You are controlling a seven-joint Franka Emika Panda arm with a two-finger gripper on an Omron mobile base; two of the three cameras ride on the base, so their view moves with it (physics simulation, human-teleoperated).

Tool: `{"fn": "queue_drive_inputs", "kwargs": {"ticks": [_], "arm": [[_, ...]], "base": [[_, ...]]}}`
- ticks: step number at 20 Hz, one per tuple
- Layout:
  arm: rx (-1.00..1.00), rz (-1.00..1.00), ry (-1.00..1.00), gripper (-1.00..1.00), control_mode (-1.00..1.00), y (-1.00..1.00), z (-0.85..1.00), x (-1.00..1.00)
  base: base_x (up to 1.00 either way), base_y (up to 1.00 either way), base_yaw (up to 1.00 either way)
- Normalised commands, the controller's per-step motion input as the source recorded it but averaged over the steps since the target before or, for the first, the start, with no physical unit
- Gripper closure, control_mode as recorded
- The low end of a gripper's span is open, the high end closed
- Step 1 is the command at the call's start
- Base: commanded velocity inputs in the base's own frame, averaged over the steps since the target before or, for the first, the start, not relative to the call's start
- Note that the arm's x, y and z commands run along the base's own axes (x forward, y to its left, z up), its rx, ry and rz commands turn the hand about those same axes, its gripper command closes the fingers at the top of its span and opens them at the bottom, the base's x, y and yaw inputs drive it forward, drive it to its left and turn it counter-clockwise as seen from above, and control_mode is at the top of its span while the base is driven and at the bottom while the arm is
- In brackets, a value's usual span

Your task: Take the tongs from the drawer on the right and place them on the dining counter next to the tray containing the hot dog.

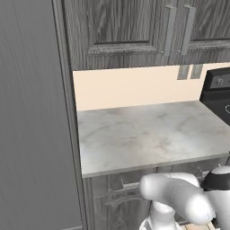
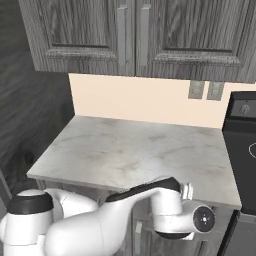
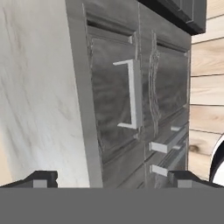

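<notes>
The drawer [image 3: 114, 98] is shut, a dark grey wood-grain front right under the worktop's edge, with a silvery bar handle [image 3: 133, 94]. The hand view is rolled, so the handle stands upright in it. My gripper [image 3: 111, 179] faces the drawer front from a short way off, open, its fingertips [image 3: 41, 179] wide apart and holding nothing. In the right base view my hand [image 2: 192, 217] hangs just below the worktop's front edge. The tongs are hidden. The dining counter, the tray and the hot dog are out of view.
A narrow wall-side marble worktop [image 1: 152, 134] [image 2: 135, 155] lies above the drawer. A black stove [image 2: 245, 145] borders it on the right and a tall dark panel [image 1: 31, 112] on the left. Upper cabinets [image 2: 135, 35] hang overhead. Lower cabinet handles [image 3: 168, 143] sit below the drawer.
</notes>
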Motion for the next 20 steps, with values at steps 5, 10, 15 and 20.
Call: {"fn": "queue_drive_inputs", "kwargs": {"ticks": [5, 10, 15, 20], "arm": [[-0.05, 0.0, -0.11, -1.0, -1.0, 0.0, -0.47, 0.0], [-0.03, -0.02, -0.19, -1.0, -1.0, 0.0, -0.48, -0.02], [-0.04, -0.01, -0.15, -1.0, -1.0, 0.0, -0.4, -0.01], [-0.03, 0.0, -0.08, -1.0, -1.0, 0.0, -0.28, 0.0]], "base": [[0.0, 0.0, 0.0], [0.0, 0.0, 0.0], [0.0, 0.0, 0.0], [0.0, 0.0, 0.0]]}}
